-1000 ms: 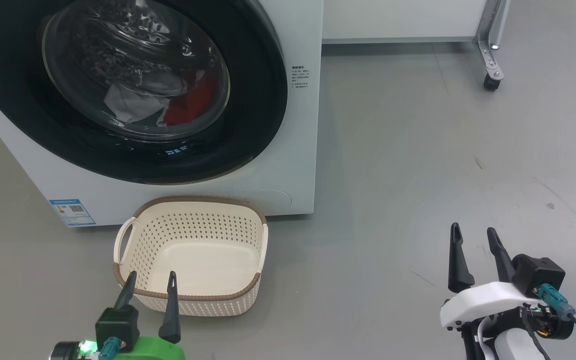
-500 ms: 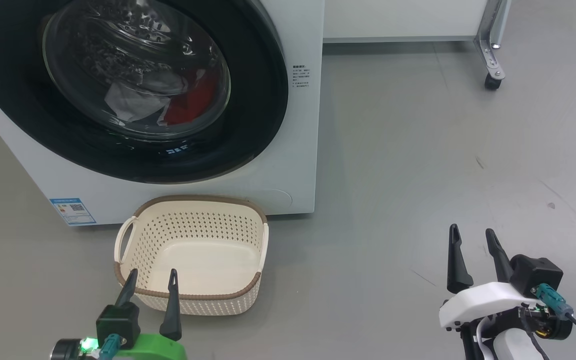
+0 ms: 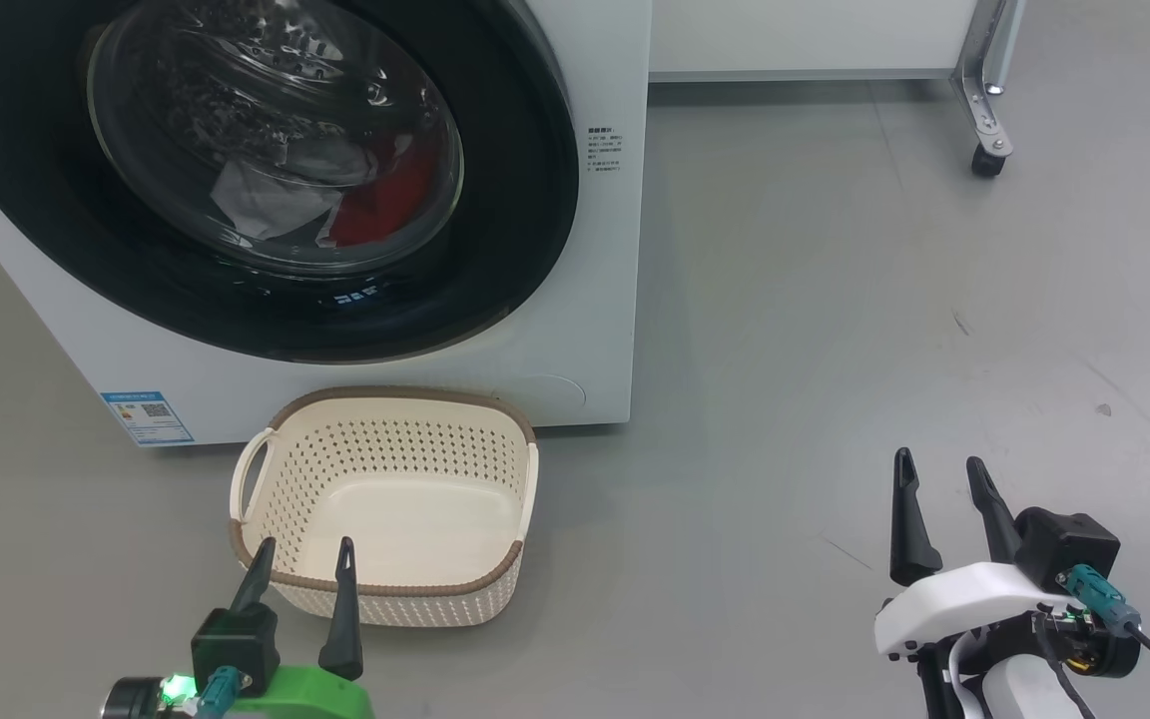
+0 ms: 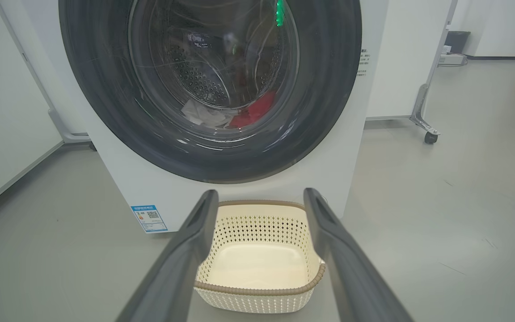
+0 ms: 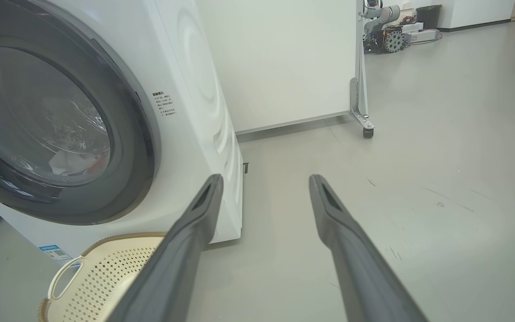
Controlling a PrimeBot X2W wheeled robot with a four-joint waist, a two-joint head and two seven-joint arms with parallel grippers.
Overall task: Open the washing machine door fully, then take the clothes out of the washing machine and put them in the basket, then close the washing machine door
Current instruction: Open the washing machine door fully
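Washing machine (image 3: 605, 330): ahead of both my grippers, untouched.
Door (image 3: 525, 230): shut; I judge no step begun yet.
Basket (image 3: 405, 391): empty, just beyond my left jaws' tips.
Clothes (image 3: 390, 205): red and pale pieces inside, well beyond the jaws.
Left gripper (image 3: 304, 547): spread apart, holding nothing.
Right gripper (image 3: 938, 459): spread, empty, well right of the Door.

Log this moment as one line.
washing machine door: shut | clothes: inside | basket: empty | left gripper: jaws open | right gripper: jaws open
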